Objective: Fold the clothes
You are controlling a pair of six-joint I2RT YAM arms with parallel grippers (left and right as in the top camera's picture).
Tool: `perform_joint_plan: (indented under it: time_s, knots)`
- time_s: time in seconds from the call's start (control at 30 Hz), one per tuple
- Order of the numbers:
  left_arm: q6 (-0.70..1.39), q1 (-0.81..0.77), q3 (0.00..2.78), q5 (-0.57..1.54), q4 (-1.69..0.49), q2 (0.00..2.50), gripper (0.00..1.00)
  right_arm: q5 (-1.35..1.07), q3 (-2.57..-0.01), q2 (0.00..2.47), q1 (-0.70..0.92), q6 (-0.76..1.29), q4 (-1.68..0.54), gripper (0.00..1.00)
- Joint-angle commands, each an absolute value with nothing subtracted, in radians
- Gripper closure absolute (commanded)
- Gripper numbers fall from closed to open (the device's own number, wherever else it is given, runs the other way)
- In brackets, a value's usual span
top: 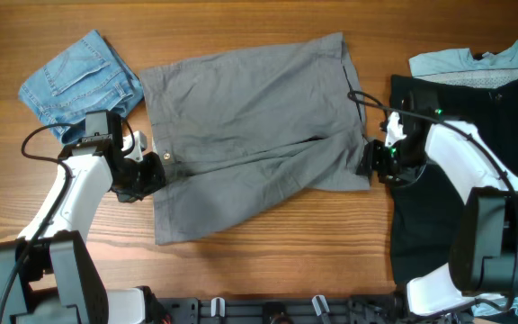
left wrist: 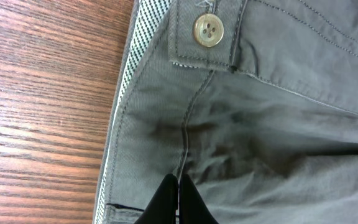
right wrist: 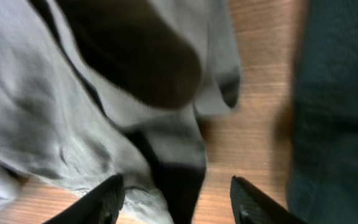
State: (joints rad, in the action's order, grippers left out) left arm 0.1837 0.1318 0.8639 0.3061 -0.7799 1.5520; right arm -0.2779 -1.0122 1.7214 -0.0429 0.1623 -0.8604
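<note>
1. Open the left gripper (left wrist: pixel 178 200), now shut on nothing just above the grey shorts (top: pixel 250 117), and close it on them at the fly seam (left wrist: pixel 188 124) just below the waistband button (left wrist: pixel 207 30).
2. Close the right gripper (right wrist: pixel 179 200), now standing half wide astride the shorts' leg hem (right wrist: pixel 176 177) and gripping nothing.
3. Lift both ends level, then fold across the shorts' middle.
4. Steer clear of the black garment (top: pixel 421 225) just beyond the shorts' hem, and of the denim shorts (top: pixel 75 76) past their waistband.

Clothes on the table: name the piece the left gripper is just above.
The grey shorts in the middle: the left gripper is shut just above them, holding nothing. The blue denim shorts and the black garment lie off to the sides.
</note>
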Motion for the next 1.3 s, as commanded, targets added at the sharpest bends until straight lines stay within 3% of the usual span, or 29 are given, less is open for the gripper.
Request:
perform_joint_plan:
  time_s: [0.0,0.07,0.17,0.3,0.33,0.4,0.67,0.93,1.0,1.07,1.1,1.17,1.23,1.27]
  knots:
    - [0.163,0.128,0.877,0.321,-0.778,1.558,0.96,-0.427,-0.958,1.718,-0.044,0.119,-0.756,0.57]
    - [0.163,0.128,0.877,0.321,-0.779,1.558,0.95,-0.517,-0.960,1.716,-0.044,0.058,-0.743,0.68]
    - [0.163,0.128,0.877,0.321,-0.788,1.558,0.82,-0.532,-0.981,1.714,-0.044,0.041,-0.758,0.73]
    - [0.163,0.128,0.877,0.321,-0.809,1.558,0.52,-0.533,-1.011,1.678,-0.044,0.017,-0.839,0.95]
    - [0.163,0.128,0.877,0.321,-0.819,1.558,0.45,-0.532,-1.018,1.657,-0.044,0.009,-0.857,0.96]
    - [0.163,0.128,0.877,0.321,-0.842,1.558,0.40,-0.510,-1.039,1.603,-0.050,0.041,-0.902,0.96]
    - [0.163,0.128,0.875,0.322,-0.900,1.558,0.32,-0.128,-1.099,1.365,-0.116,0.402,-1.072,0.96]
    - [0.164,0.128,0.838,0.351,-0.905,1.558,0.36,-0.134,-1.099,1.319,-0.128,0.392,-1.064,0.96]
    - [0.164,0.128,0.822,0.382,-0.907,1.558,0.43,-0.134,-1.099,1.319,-0.128,0.391,-1.063,0.96]
    - [0.164,0.128,0.802,0.406,-0.910,1.558,0.62,-0.134,-1.099,1.319,-0.128,0.392,-1.063,0.96]
    - [0.165,0.128,0.790,0.420,-0.912,1.558,0.65,-0.134,-1.099,1.318,-0.128,0.392,-1.063,0.96]
    - [0.181,0.128,0.756,0.445,-0.918,1.558,0.64,-0.134,-1.099,1.319,-0.128,0.391,-1.059,0.96]
    - [0.222,0.128,0.728,0.443,-0.911,1.558,0.51,-0.134,-1.099,1.319,-0.128,0.392,-1.055,0.96]
    - [0.244,0.128,0.717,0.440,-0.891,1.558,0.51,-0.134,-1.099,1.319,-0.128,0.392,-1.054,0.96]
